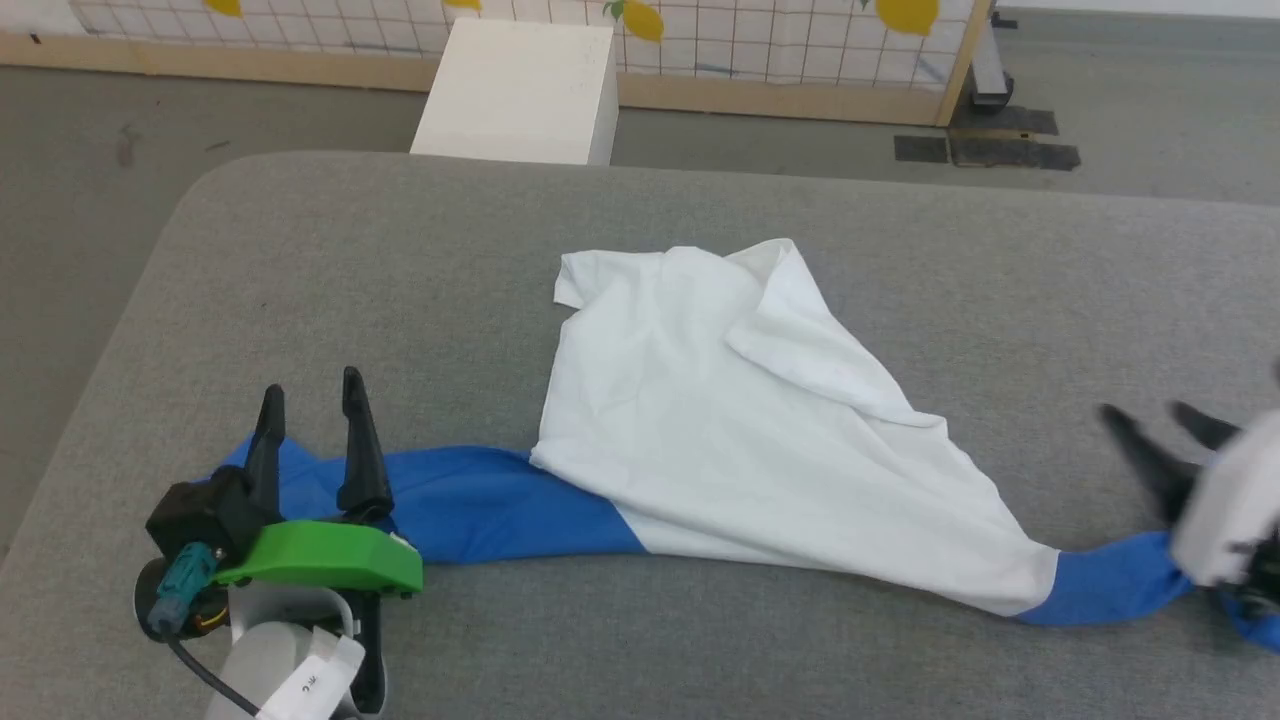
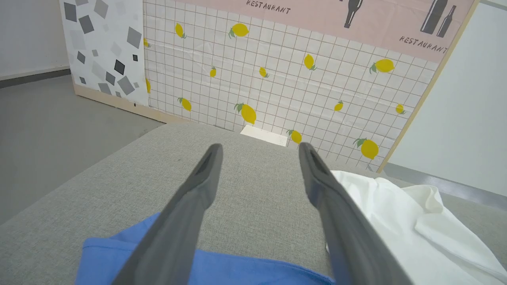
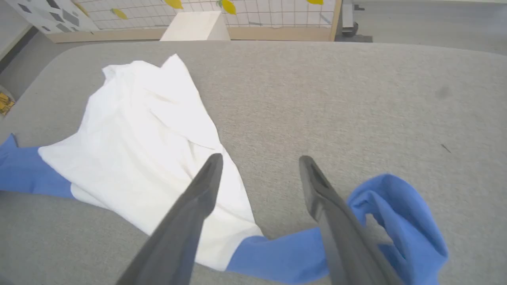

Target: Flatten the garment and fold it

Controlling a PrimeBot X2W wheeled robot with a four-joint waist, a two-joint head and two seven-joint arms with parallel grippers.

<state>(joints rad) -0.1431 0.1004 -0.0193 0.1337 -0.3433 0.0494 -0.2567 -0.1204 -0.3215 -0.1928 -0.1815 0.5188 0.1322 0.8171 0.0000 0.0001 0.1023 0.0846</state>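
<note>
A grey cloth-covered desk [image 1: 330, 270] stands on grey floor [image 1: 70, 140]; past the desk's far edge sit a white box [image 1: 520, 90], a lemon-printed grid panel [image 1: 780, 45] farther back, and dark mats [image 1: 1010, 152] toward its right

Grey floor [image 1: 80, 150]; lemon-print partition [image 2: 277, 79]; white box [image 1: 520, 90]; grey fabric tabletop [image 1: 950, 260].

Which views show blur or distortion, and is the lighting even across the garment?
Head view: the right pincer is smeared by motion blur at the frame edge; the left pincer and the garment are sharp, under soft even light without glare. Left wrist view: wide-angle stretch, and the fingers close to the lens look soft. Right wrist view: the same.
</note>
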